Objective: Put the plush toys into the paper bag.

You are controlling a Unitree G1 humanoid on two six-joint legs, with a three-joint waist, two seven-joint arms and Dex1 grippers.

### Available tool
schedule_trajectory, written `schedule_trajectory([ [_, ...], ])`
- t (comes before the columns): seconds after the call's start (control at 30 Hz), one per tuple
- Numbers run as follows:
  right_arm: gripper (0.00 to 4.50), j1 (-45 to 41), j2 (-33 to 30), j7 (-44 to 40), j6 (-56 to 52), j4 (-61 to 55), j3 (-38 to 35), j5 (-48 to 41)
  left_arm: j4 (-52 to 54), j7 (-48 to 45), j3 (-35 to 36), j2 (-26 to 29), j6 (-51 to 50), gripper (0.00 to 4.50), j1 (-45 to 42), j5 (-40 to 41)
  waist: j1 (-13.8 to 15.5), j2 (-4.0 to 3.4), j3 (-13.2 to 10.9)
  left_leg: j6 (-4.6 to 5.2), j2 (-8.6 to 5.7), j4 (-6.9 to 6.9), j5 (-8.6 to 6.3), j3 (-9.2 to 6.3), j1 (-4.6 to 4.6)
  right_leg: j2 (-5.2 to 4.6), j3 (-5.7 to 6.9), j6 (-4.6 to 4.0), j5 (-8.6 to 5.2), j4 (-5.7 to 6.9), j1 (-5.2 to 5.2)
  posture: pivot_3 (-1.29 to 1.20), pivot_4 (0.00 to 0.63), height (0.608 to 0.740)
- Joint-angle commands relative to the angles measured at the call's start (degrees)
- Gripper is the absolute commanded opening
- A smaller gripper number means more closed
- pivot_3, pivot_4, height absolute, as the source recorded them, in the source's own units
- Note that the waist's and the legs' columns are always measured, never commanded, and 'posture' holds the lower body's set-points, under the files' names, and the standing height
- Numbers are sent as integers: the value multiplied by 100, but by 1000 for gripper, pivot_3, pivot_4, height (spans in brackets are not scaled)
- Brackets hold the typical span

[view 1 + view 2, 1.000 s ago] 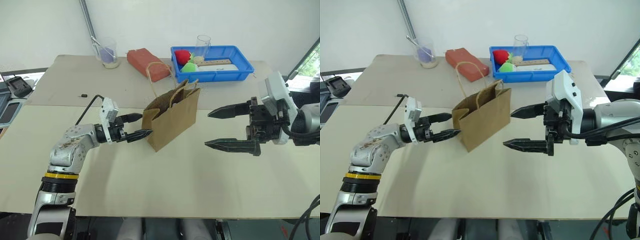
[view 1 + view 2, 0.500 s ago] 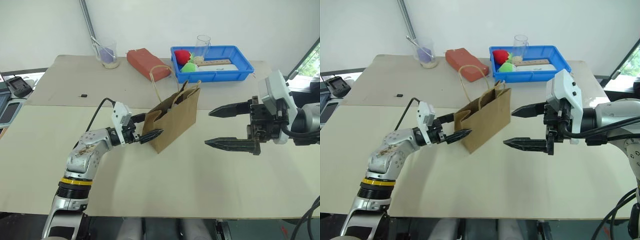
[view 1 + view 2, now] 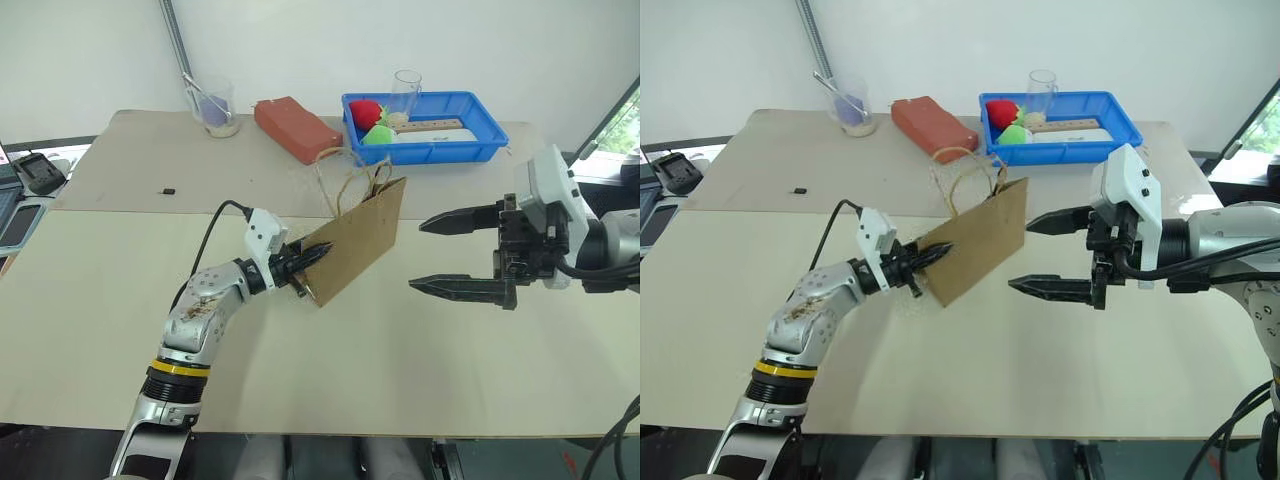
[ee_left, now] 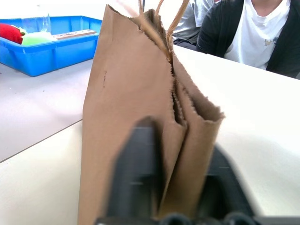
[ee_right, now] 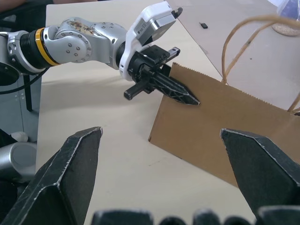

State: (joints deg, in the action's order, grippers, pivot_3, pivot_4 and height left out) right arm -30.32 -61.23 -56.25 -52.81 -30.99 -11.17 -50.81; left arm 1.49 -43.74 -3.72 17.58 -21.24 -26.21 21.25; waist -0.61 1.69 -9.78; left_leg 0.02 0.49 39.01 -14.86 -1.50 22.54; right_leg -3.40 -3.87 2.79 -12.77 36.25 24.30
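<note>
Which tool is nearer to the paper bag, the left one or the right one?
Left. The left tool is shut on the near end of the paper bag; the right tool is open, apart from the bag's far end.

My left gripper (image 3: 310, 257) has swung right and its jaws have snapped closed on the paper bag (image 3: 362, 240), squeezing its near end flat and nudging it rightward.
</note>
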Motion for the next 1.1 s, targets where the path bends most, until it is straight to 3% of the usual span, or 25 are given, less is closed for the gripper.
schedule_trajectory([
  [0.03, 4500, 55, -14, 112, 243, -116, -227, 114, -73, -213, 40, 73, 173, 57, -195, 49, 2, 0, 0, 0, 0, 0, 0, 0, 0, 0, 0, 0, 0, 0, 0, 0, 150, 740],
  [0.23, 4500, 655, -240, 29, 431, -299, -788, 305, -199, -1336, 186, 576, -131, 57, -526, 611, -1, 0, 0, 0, 0, 0, 0, 0, 2, 1, 1, 0, 0, 0, 2, 0, 150, 740],
  [0.4, 4500, 1856, -579, -574, 420, -497, -2089, 454, -212, -2471, 40, 1161, -699, 57, -915, 1067, 38, 0, 0, 2, -2, 0, -1, 2, 7, 0, 2, 1, -1, -8, 1, 0, 150, 740],
  [0.53, 4500, 2549, -591, -774, 346, -648, -2771, 526, -450, -3090, -231, 1352, -620, 57, -1032, 928, 49, 0, 0, 2, -3, 1, -1, 2, -2, 0, 2, 2, -1, -7, -9, 0, 150, 740],
  [0.9, 4500, 3264, -446, -637, 381, -877, -3084, 504, -1798, -4009, -800, 1233, 174, 57, -1575, 231, -12, 0, 0, 2, 0, 4, 0, 5, -13, 7, -3, 3, -1, -3, -18, 0, 150, 740],
  [1.03, 4500, 3072, -465, -437, 286, -788, -2965, 306, -1952, -3984, -663, 1213, 489, 1227, -1699, 97, -10, 1, 0, 2, 0, 4, 0, 4, -12, 7, -4, 3, -1, -2, -17, 0, 150, 740],
  [1.1, 4500, 2973, -486, -417, 365, -731, -2840, 309, -1881, -4013, -587, 1251, 511, 2302, -1697, 119, -9, 1, 0, 2, 0, 4, 0, 5, -11, 7, -4, 3, -1, -2, -16, 0, 150, 740],
])
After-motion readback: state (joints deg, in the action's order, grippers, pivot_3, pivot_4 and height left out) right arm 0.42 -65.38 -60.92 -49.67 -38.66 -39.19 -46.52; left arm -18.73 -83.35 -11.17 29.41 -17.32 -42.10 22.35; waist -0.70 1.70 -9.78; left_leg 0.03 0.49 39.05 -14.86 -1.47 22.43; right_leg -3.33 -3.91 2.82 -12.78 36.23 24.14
